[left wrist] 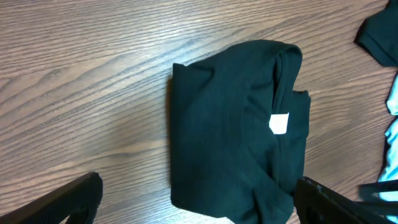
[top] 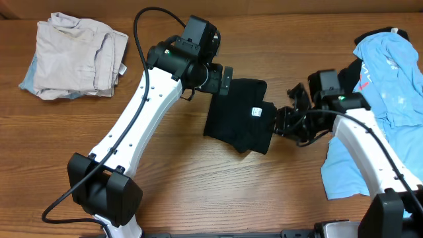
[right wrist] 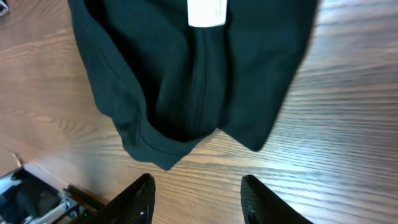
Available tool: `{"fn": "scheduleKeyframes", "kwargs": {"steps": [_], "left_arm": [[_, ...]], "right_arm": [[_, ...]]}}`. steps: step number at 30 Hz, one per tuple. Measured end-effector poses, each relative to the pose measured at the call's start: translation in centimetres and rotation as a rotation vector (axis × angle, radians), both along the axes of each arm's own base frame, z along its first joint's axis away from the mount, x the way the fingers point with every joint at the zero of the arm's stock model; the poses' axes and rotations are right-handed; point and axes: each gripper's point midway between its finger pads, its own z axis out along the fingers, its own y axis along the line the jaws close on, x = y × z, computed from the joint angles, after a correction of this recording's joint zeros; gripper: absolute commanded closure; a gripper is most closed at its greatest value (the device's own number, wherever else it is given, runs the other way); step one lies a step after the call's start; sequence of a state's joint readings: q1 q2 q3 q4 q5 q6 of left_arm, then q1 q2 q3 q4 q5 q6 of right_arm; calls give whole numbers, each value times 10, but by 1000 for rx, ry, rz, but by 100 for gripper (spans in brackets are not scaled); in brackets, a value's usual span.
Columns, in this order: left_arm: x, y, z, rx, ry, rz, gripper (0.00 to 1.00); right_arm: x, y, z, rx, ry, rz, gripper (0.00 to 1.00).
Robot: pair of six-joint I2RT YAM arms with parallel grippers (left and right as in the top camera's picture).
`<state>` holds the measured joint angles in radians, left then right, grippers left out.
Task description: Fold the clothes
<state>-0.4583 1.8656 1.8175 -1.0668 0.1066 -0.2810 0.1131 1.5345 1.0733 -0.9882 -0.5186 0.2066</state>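
Note:
The clothes in play are a black T-shirt, folded into a compact rectangle mid-table with its white label facing up. My left gripper hovers at the shirt's far left edge. In the left wrist view the shirt fills the middle, and the left gripper stands wide open with a finger on either side of the fold, gripping nothing. My right gripper sits just off the shirt's right edge. In the right wrist view the shirt lies beyond the right gripper, which is open over bare wood.
A cream-beige garment lies folded at the far left. Light blue shirts with a red mark are piled at the right edge, partly under the right arm. A dark piece of cloth shows beside them. The wooden table runs bare along the front.

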Motion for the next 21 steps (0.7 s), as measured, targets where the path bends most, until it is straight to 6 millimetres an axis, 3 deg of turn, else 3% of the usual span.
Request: {"fn": "scheduleKeyframes", "kwargs": {"steps": [11,21], "left_arm": [[0,2,-1,10,-1,4,0],[5,14,-2,75,-24,34,0]], "right_arm": [[-5,6,-23,24,-16,13,51],[10,-1,-25,-26,-81,2,50]]}}
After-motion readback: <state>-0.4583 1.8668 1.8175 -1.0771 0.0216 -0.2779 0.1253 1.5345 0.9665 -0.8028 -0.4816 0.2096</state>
